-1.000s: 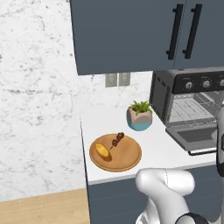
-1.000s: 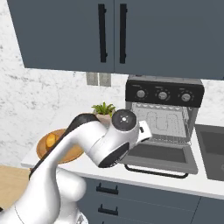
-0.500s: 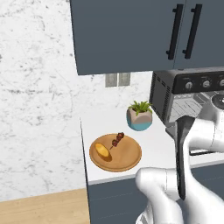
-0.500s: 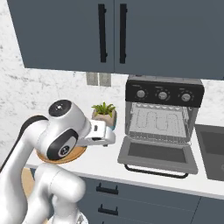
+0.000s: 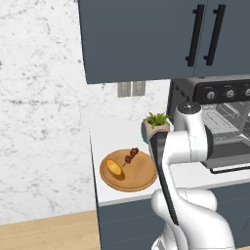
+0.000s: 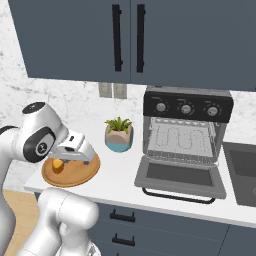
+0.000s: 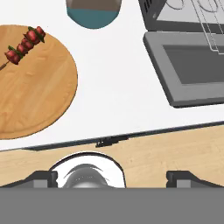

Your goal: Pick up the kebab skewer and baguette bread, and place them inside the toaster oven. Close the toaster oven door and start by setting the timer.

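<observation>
With the toaster oven door (image 6: 181, 175) dropped flat for loading, the gripper (image 7: 111, 177) hangs wide open and empty lower right of the kebab skewer (image 7: 24, 44).

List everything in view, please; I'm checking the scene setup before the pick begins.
kebab skewer: one, dark red chunks, on the wooden board.
baguette bread: one, golden, on the board beside the skewer.
wooden board: one, round, tan, counter's left part.
potted plant: one, green, blue-and-tan pot, between board and oven.
toaster oven: one, dark grey, right of the plant.
toaster oven door: one, folded down open.
cabinets: blue-grey, above.
gripper: one, fingers dark, spread open, empty.
</observation>
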Motion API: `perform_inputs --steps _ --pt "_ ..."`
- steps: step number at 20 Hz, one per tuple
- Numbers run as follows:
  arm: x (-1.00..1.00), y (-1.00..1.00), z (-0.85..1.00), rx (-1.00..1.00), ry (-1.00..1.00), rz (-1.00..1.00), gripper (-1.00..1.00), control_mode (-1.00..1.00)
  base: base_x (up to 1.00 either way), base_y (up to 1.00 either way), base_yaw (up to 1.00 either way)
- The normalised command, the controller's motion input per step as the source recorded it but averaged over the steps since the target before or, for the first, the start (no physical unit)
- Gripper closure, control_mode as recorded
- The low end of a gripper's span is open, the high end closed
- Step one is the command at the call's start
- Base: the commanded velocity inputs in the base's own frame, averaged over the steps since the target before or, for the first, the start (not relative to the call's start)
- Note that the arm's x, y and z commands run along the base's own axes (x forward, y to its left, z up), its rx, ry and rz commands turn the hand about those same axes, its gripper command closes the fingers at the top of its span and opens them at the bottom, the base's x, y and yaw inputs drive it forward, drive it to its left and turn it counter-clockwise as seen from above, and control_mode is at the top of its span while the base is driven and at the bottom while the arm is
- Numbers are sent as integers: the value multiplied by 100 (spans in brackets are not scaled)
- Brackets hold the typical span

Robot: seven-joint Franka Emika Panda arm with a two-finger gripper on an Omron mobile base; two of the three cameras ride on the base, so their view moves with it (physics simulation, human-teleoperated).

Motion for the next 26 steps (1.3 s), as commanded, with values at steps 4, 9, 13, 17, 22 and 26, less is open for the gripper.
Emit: perform_inputs --steps 4,9,13,17,22,26 --pt "34 99 -11 11 13 3 -100 -100 0 0 0" --pt "60 89 -35 8 1 13 -100 -100 0 0 0" --pt "52 44 -62 6 1 21 -100 -100 0 0 0" --pt "47 18 -51 10 3 26 -100 -100 0 0 0" --pt "27 23 -32 8 5 17 -100 -100 0 0 0" --pt "11 35 -29 5 4 8 -100 -100 0 0 0"
